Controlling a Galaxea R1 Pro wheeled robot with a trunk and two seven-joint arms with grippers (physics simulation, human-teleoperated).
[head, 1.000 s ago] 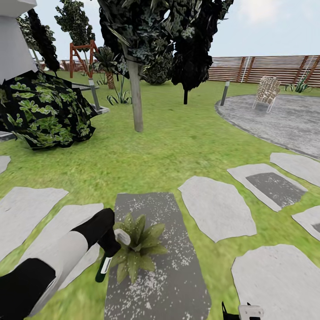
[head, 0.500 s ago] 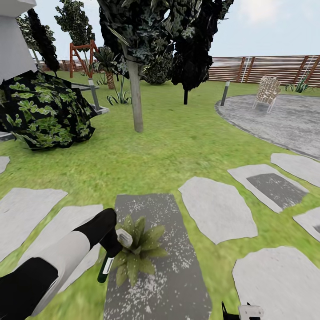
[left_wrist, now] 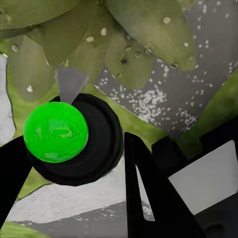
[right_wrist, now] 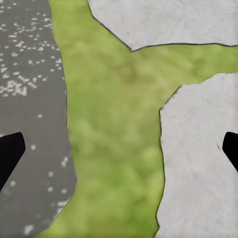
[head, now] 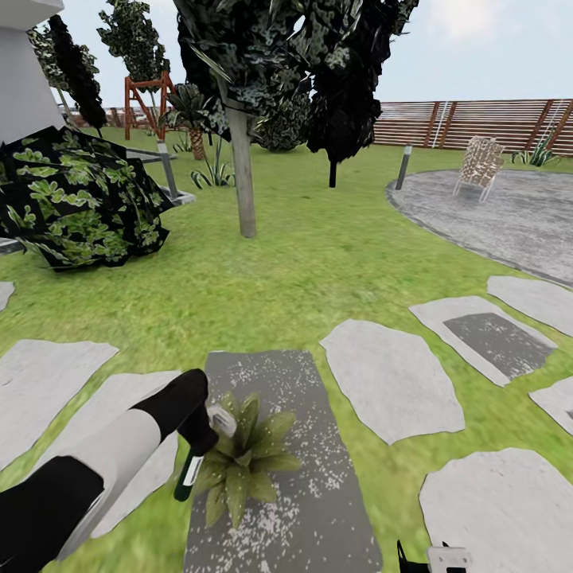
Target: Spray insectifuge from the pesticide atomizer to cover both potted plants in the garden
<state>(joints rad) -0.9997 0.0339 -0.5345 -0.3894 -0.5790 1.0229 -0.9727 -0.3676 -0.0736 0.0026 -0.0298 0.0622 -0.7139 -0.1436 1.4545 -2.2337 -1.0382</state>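
Observation:
My left gripper [head: 199, 436] is shut on the pesticide atomizer [head: 189, 471], its dark green and white body hanging down and its pale grey nozzle [head: 221, 419] pointing at a potted plant [head: 243, 465]. That low rosette sits on a dark, white-speckled stone slab [head: 318, 493], right beside the nozzle. In the left wrist view the atomizer's bright green cap [left_wrist: 55, 132] sits between the black fingers [left_wrist: 148, 198], with speckled plant leaves [left_wrist: 134, 44] just beyond the nozzle [left_wrist: 69, 83]. My right gripper [head: 434, 559] is low at the front right. It stands open [right_wrist: 119, 151] over grass and pale stones.
Pale stepping stones [head: 390, 378] lie around the slab on the lawn. A tree trunk [head: 243, 171] stands ahead, a big dark bush [head: 79, 199] at the left, and a gravel circle [head: 501, 211] with a chair [head: 477, 165] at the right. A brown slatted fence [head: 477, 123] closes the back.
The whole picture has slid down slightly, so the camera has moved. My left gripper still holds the atomizer beside the plant.

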